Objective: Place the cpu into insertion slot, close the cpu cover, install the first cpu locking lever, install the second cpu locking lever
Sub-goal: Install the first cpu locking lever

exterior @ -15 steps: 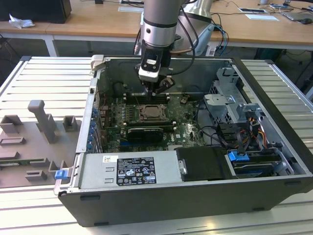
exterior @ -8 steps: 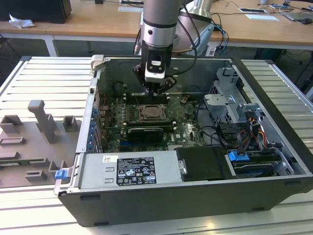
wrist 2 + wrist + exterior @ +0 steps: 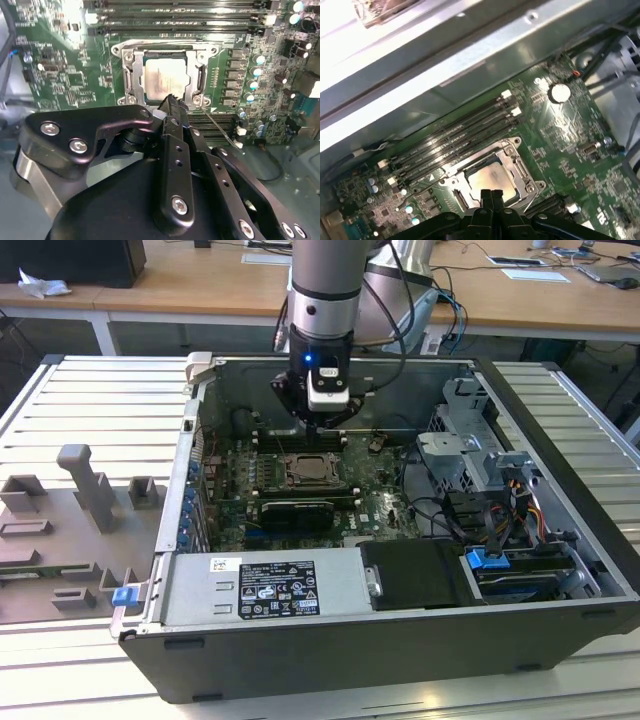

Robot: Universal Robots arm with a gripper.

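- Well, I read the pincer [image 3: 172, 100] as pressed together and empty, poised over the insertion slot [image 3: 308, 470]; I cannot tell whether it touches.
- The cpu [image 3: 162, 77] sits in that slot, with the cpu cover [image 3: 131, 75] flat around it.
- Memory slots [image 3: 175, 15] flank the slot on its far and near sides.
- The first wrist view adds the far case wall [image 3: 470, 65]; the exterior view shows open room above the board.

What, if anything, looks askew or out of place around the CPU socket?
The cpu lies square inside the cover window. One thin lever juts out slantwise from the cover's corner instead of lying along its edge, so it looks unlatched.
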